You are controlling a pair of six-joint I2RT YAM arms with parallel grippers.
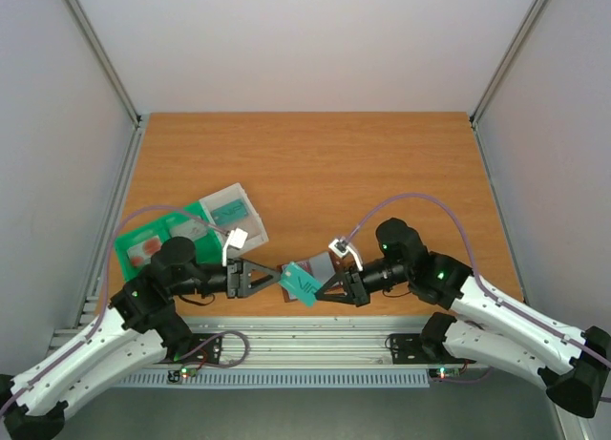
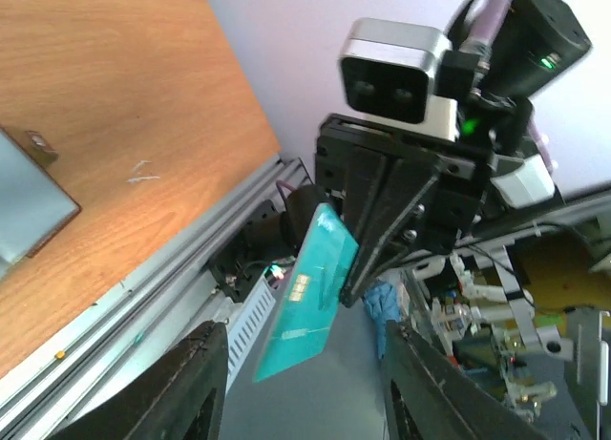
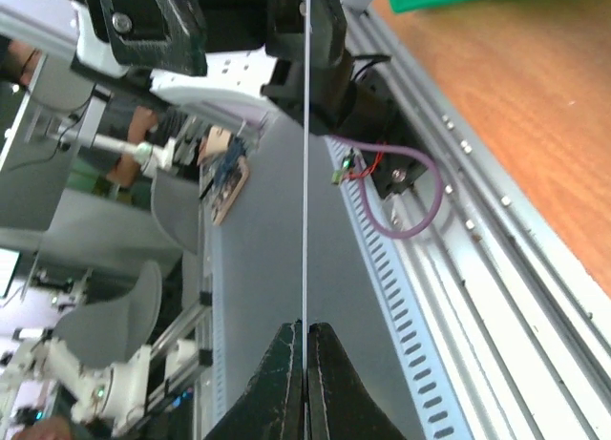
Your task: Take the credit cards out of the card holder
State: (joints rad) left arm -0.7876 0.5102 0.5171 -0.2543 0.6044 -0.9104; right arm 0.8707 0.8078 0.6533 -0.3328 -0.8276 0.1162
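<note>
— What's the right claw point(image 3: 305, 331) got?
— I see it clamped on a teal credit card point(image 2: 307, 311), edge-on, up by the table's point(image 1: 315, 163) near rail point(image 1: 315, 340). My left claw point(image 1: 270, 277) stands apart facing it, card clear of both fingers.
— Card holder point(image 1: 323, 265)?
— Lying on wood just beyond the right claw; open tabletop behind.

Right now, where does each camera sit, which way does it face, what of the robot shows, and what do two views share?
Top external: above, behind the bases, looking down on the table; left arm and right arm show.
Left wrist: on the left arm, facing the right fingers; own left fingers, open, at the bottom.
Right wrist: on the right arm, facing the left fingers; own fingers, shut, at the bottom.
Shared: both wrist views show the teal card the right fingers pinch.
</note>
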